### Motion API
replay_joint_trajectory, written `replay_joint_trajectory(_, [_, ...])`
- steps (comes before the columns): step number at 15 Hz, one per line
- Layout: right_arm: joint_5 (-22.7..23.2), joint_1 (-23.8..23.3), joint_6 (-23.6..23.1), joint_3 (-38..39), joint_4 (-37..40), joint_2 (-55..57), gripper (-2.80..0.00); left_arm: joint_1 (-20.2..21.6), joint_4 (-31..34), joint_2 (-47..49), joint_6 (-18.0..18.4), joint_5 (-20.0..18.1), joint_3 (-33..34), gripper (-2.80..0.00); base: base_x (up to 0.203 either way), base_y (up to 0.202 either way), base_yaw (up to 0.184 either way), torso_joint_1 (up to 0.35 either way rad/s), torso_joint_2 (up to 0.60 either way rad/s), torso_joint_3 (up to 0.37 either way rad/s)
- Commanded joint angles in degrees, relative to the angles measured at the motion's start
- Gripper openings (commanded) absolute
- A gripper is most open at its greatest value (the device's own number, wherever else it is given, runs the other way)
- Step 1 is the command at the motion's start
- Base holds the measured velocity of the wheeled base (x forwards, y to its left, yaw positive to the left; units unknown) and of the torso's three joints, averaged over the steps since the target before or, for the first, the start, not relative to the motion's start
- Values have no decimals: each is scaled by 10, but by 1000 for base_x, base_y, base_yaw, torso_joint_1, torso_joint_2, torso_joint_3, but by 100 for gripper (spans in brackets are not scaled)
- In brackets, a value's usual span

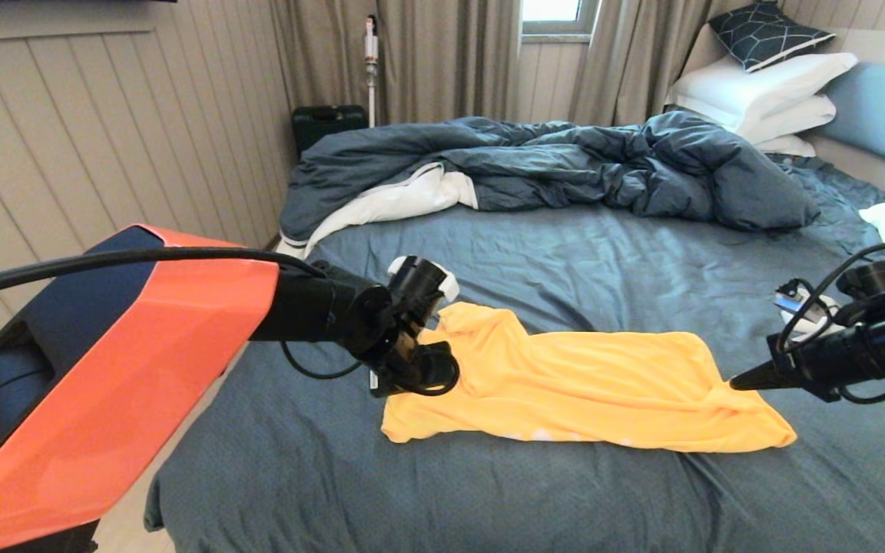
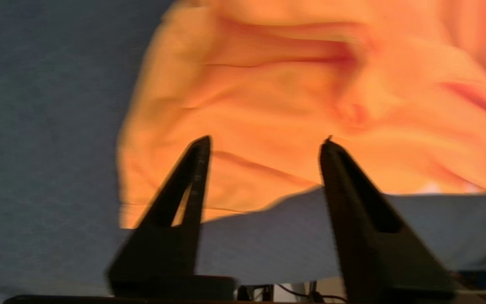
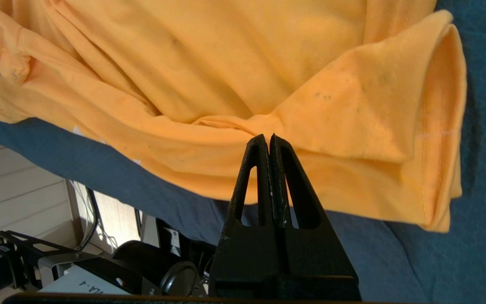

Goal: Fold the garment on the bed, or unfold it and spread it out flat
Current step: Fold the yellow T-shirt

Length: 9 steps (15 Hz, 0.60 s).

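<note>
The thin yellow-orange T-shirt (image 1: 588,388) lies rumpled lengthwise on the slate-blue bed (image 1: 565,246). Left end effector (image 2: 264,141), jaws parted and empty, hovers over its left end; right end effector (image 3: 268,137), clenched, pinches a fold at its right end (image 1: 733,382). Risk: one-sided pulling drags and bunches the cloth. Beyond the shirt: dark duvet (image 1: 565,165), curtains (image 1: 442,54).

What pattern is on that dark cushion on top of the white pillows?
Thin pale lines forming a geometric web on the dark cushion; the head view shows it best.
</note>
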Motion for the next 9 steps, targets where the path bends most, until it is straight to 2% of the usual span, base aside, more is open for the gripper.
replay_joint_trajectory(1, [2,7,-1,3,3,-9,-280,1,2,0,-3,1,-15,-280,0,0,0,0,0,0])
replay_joint_trajectory(4, [-1,23,-2,16,2,-18,-280,-14,3,7,-3,1,-12,-280,0,0,0,0,0,0])
replay_joint_trajectory(7, [-49,40,-1,26,0,-8,-280,-15,3,32,1,2,10,-280,0,0,0,0,0,0])
replay_joint_trajectory(9, [-55,40,-1,19,-1,9,-280,-9,3,46,6,2,5,-280,0,0,0,0,0,0])
